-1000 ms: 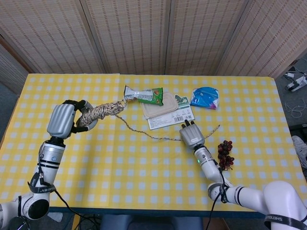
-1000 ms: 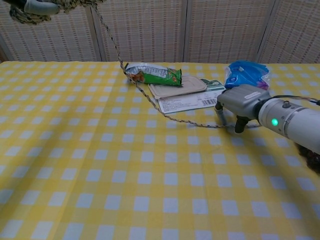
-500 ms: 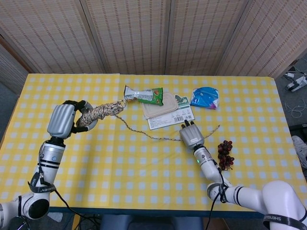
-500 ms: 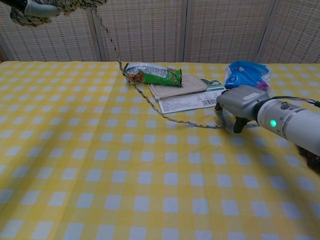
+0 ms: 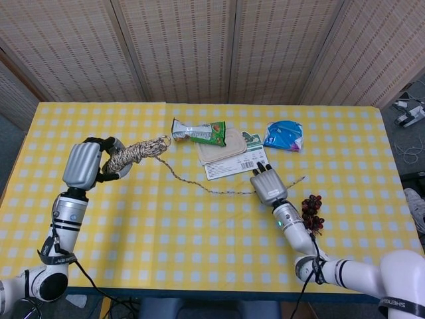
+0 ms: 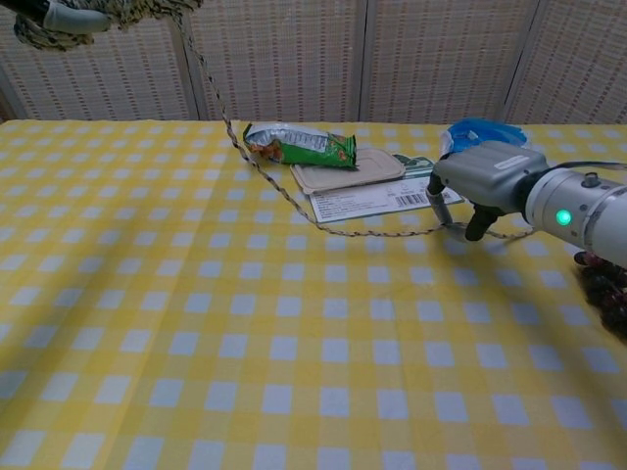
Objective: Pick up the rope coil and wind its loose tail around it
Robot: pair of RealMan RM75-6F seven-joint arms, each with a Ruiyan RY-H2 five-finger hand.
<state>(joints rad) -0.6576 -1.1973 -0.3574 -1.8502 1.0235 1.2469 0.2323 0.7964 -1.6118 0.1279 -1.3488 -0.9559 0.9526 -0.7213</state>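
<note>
Near the worktop's [image 5: 199,226] left edge the left robot hand [image 5: 85,165] grips the raised rope coil [image 5: 136,151], while the right robot hand [image 5: 268,187] pinches its loose tail [image 5: 199,187] mid-worktop.

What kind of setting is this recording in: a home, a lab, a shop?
Most likely a staged lab or data-collection space, not a home: a table under a yellow checked cloth, woven folding screens closing it off behind, and unrelated props laid out, such as a snack packet and a rope coil.
</note>
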